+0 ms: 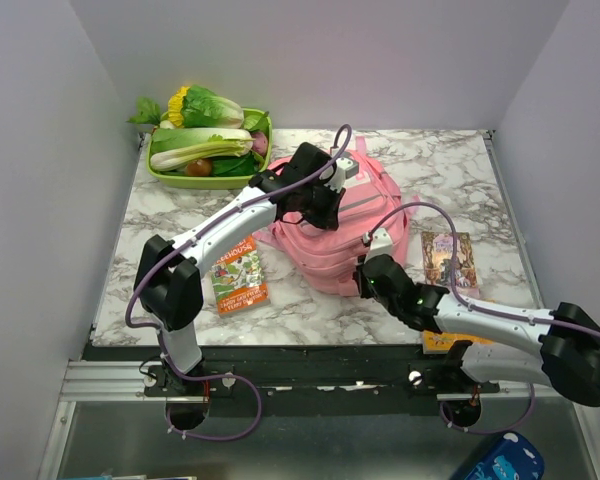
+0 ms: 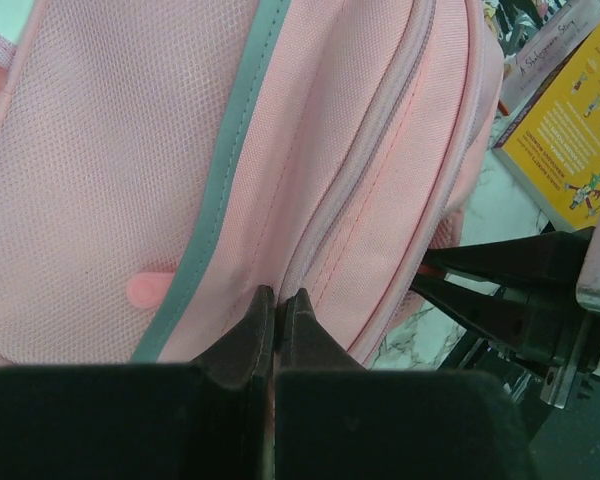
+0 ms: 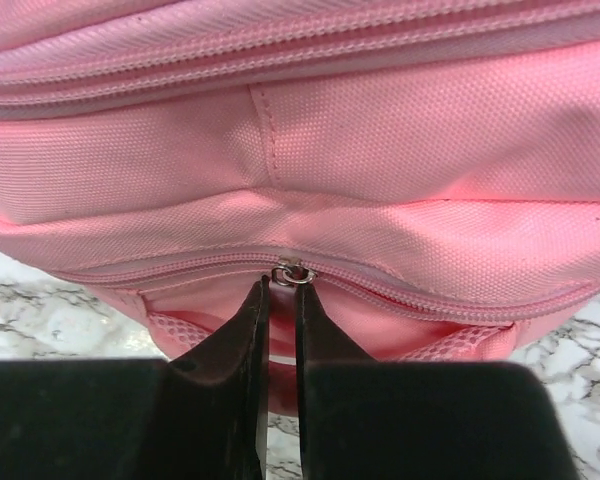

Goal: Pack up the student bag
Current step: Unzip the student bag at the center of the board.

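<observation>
Plainly, everything turns on the small silver metal zip slider (image 3: 292, 272). In the right wrist view it sits dead ahead of the right gripper (image 3: 278, 292), touching the tips just below centre frame. Its zip runs side to side across that frame in a shallow arc, square to the jaws, so I judge the coming pull must go sideways along that line, not back toward the camera. Those jaws stand almost together with a thin slit between them; whether they nip the slider's tab I cannot tell.

The large soft pink fabric student bag (image 1: 315, 250) lies mid-frame on the marble-patterned tabletop (image 1: 460, 180) in the overhead view. The right arm meets its lower edge and is the nearer to that slider. The left gripper (image 2: 277, 300) lies over the bag's upper part, jaws pressed together, tips on the pink cloth beside another zip seam slanting to the upper right. Whether any cloth is caught there is unclear.
</observation>
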### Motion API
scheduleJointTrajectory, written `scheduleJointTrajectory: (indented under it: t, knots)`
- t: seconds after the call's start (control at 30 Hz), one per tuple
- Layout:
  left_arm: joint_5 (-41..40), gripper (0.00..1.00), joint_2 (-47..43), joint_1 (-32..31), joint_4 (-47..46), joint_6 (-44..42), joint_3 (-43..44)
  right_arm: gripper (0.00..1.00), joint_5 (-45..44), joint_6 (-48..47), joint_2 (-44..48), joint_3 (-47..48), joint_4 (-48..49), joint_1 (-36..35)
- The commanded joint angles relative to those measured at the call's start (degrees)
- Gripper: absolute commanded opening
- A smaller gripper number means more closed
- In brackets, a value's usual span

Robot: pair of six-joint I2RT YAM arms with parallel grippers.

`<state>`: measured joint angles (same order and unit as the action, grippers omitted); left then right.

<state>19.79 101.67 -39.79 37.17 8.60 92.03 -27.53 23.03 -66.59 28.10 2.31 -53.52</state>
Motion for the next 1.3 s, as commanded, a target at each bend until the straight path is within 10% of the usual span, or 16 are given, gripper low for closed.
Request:
scheduleJointTrajectory:
  t: [0.0, 0.13, 1.27]
  knots:
    - [2.01, 0.00, -3.06, 0.33, -3.76, 1.59, 2.80, 0.12, 3.79, 0.79, 3.48, -0.94, 4.46, 0.17]
    - [1.57, 0.00, 0.01, 0.24, -5.44, 1.86, 3.60, 0.01, 5.29, 1.14, 6.90, 0.29, 2.10, 0.08]
    - [-9.51, 0.00, 5.12, 0.33, -16.95, 9.68, 6.68, 0.01, 18.04, -3.78, 3.32, 13.65, -13.29, -6.69]
